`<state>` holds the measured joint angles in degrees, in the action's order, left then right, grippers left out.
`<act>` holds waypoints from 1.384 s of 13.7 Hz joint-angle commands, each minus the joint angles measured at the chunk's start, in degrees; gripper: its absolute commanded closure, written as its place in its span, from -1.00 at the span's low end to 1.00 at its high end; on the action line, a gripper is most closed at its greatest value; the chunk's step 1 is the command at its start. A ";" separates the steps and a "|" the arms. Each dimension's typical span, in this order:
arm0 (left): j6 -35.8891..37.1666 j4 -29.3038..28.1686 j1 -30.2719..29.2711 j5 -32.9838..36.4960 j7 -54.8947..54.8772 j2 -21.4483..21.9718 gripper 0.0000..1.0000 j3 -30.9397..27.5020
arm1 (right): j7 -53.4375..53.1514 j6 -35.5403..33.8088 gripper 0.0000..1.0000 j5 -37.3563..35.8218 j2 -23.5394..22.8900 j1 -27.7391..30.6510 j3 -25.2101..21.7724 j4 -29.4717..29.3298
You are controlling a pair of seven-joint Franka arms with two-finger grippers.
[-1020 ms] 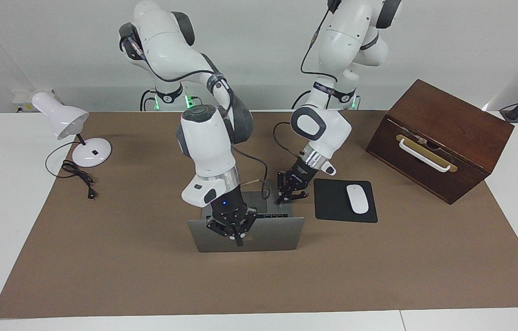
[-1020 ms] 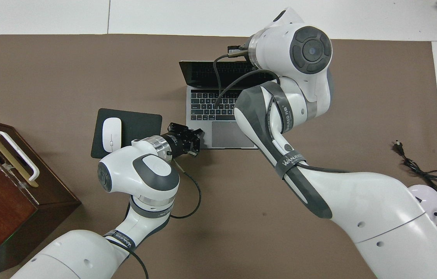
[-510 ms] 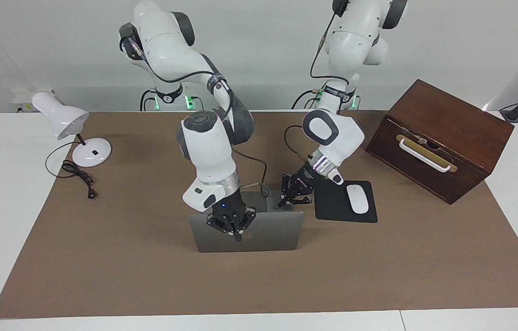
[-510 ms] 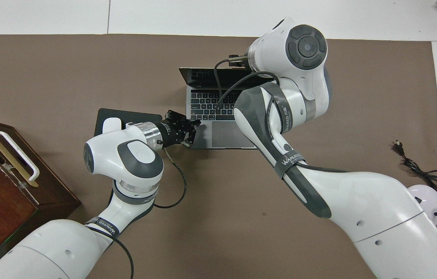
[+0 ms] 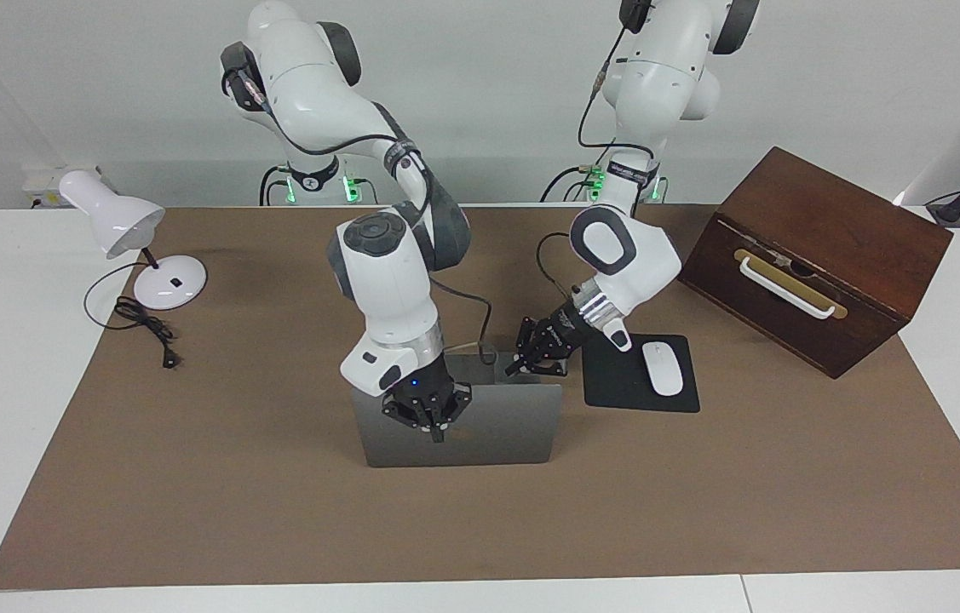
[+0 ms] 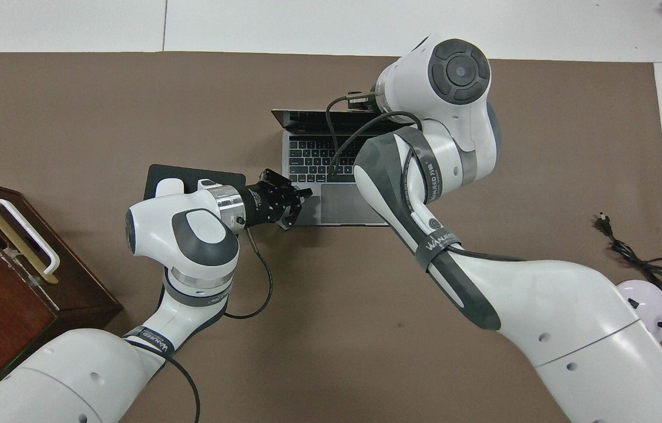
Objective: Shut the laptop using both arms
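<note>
Your laptop sits mid-tabletop, lid half lowered. The right end effector, clenched and empty, presses the lid's back. The left end effector, also clenched, rests at the base's 7 o'clock corner (in the overhead view): the lid could trap its fingertips, or the base skid.

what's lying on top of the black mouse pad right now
A white mouse lies on the black mouse pad, which sits beside the laptop. In the overhead view the left arm covers most of the pad and all but the mouse's tip.
</note>
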<state>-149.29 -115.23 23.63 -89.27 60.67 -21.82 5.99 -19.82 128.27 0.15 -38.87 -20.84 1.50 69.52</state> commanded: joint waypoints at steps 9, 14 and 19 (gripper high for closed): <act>5.32 -7.02 -2.01 -13.81 -24.00 -0.15 1.00 0.34 | -0.92 -0.39 1.00 1.08 1.16 0.01 0.08 0.97; 7.26 -8.34 -2.89 -19.42 -32.87 -1.91 1.00 0.34 | -0.92 -0.56 1.00 1.17 1.16 0.01 0.08 0.97; 7.96 -8.70 -2.89 -20.68 -33.95 -2.61 1.00 0.34 | -0.92 -0.65 1.00 1.08 1.07 -0.08 0.17 1.41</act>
<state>-140.97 -121.91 20.91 -109.52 29.31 -21.84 5.94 -19.82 128.23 0.15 -38.74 -20.84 1.51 69.56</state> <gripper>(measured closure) 0.991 0.991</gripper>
